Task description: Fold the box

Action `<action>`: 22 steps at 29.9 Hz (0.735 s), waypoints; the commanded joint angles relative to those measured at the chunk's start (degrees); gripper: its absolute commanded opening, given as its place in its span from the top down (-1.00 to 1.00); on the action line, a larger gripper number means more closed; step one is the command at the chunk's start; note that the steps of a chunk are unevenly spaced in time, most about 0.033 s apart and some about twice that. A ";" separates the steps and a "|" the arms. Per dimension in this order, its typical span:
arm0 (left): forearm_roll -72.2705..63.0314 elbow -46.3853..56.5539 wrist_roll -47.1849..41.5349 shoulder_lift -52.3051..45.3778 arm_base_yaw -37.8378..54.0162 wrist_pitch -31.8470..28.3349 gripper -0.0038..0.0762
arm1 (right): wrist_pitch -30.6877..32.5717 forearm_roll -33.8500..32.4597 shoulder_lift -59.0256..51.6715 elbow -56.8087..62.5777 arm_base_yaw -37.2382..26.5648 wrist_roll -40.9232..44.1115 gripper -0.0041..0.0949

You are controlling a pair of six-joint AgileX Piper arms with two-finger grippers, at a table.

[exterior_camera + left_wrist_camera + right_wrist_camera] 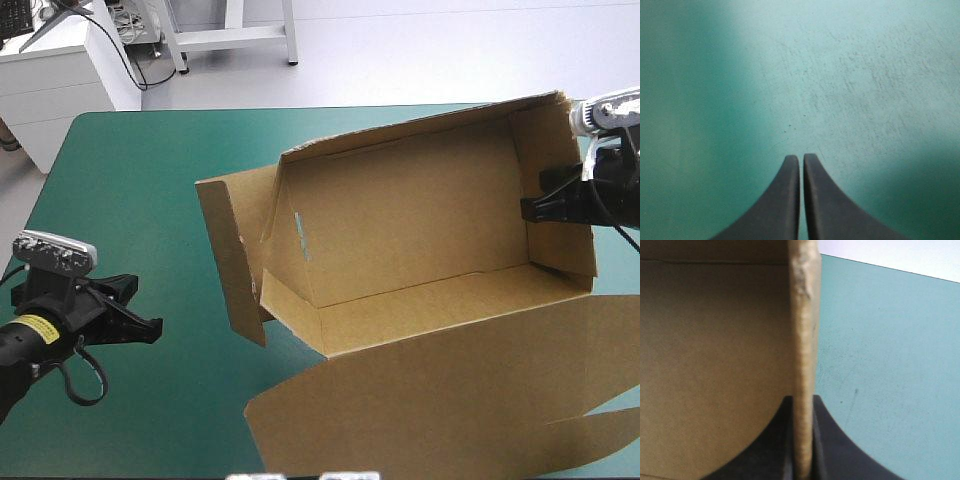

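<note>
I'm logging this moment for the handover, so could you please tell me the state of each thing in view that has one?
box: open tray, long walls raised, lid lying flat on the near side.
left end flap: standing outward, not tucked in.
right gripper: shut on the box's right end wall.
left gripper: shut, empty, over bare teal-green cover, apart from the box.

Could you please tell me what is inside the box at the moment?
Only bare brown board shows inside the box. The right gripper is shut on its right end wall, with one finger inside. The patch of wall behind that gripper is covered.
</note>
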 commanded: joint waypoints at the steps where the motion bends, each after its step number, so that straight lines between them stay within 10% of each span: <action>1: -1.78 0.25 0.53 2.49 0.02 -5.43 0.86 | 0.22 3.23 -0.82 -1.11 -0.62 -0.03 0.96; 22: -34.93 8.14 29.02 20.75 5.86 -15.01 0.86 | 0.22 5.01 -0.82 -0.63 -0.62 -0.94 0.96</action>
